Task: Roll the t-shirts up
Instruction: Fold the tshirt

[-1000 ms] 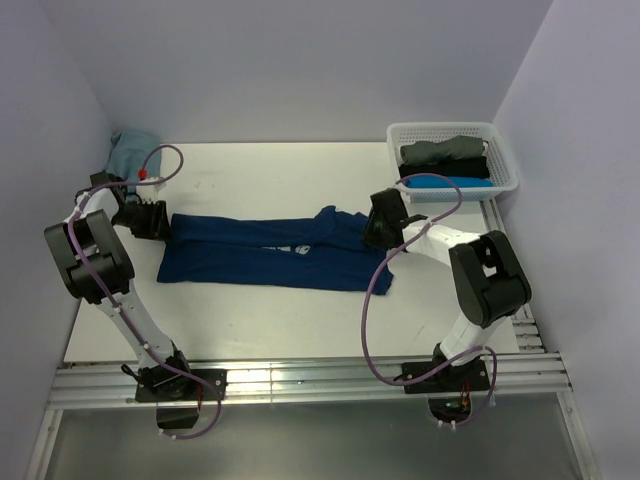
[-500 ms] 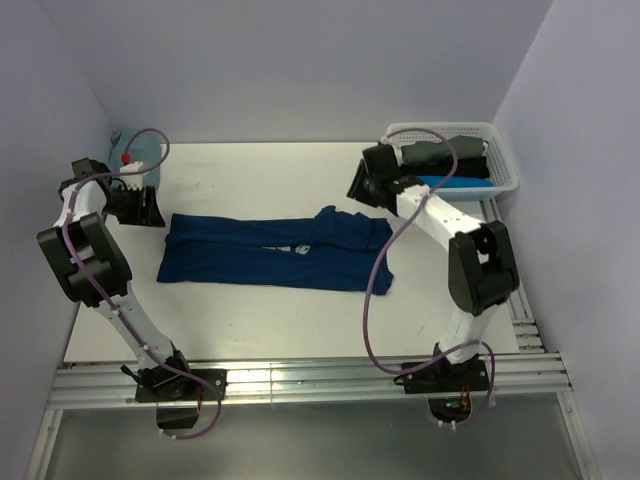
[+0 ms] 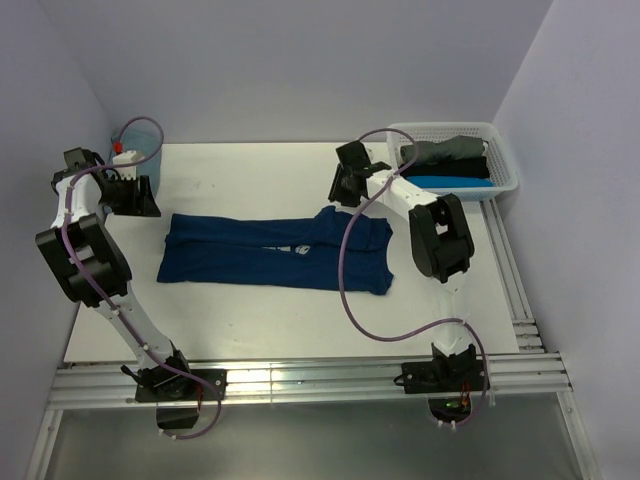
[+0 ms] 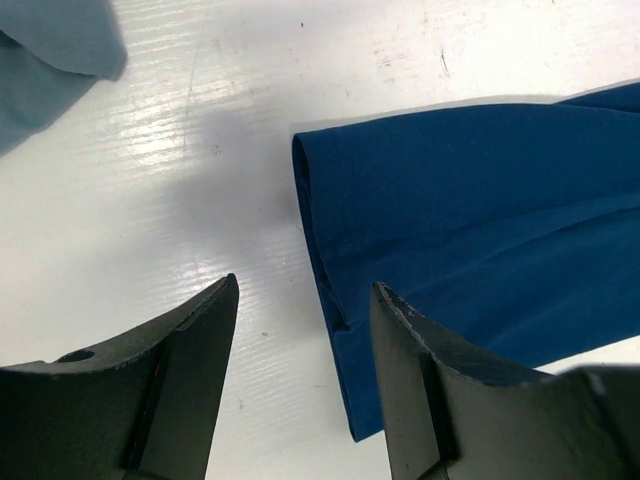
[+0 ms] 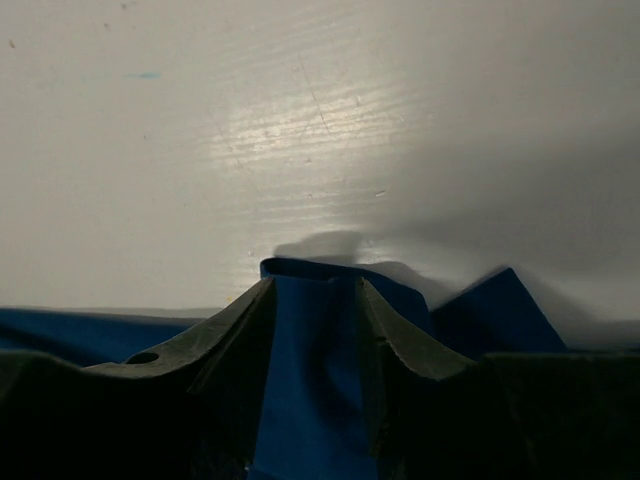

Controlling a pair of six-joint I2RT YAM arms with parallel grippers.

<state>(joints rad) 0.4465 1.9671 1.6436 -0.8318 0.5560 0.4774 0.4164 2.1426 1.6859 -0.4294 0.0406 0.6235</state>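
Off both ends of the navy t-shirt (image 3: 270, 250), left gripper (image 3: 137, 196) and right gripper (image 3: 346, 186) just released, jaws apart; a corner still sticks out, right gripper straightening it next.

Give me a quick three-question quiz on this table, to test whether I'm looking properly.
1. True or false: the navy t-shirt is already rolled up.
2. Where is the white basket? A) far right corner B) near left corner C) on the shirt
3. Fill in: the left gripper and right gripper both have their jaws ___.
Key: 1 false, it lies flat; 2 A; 3 open.
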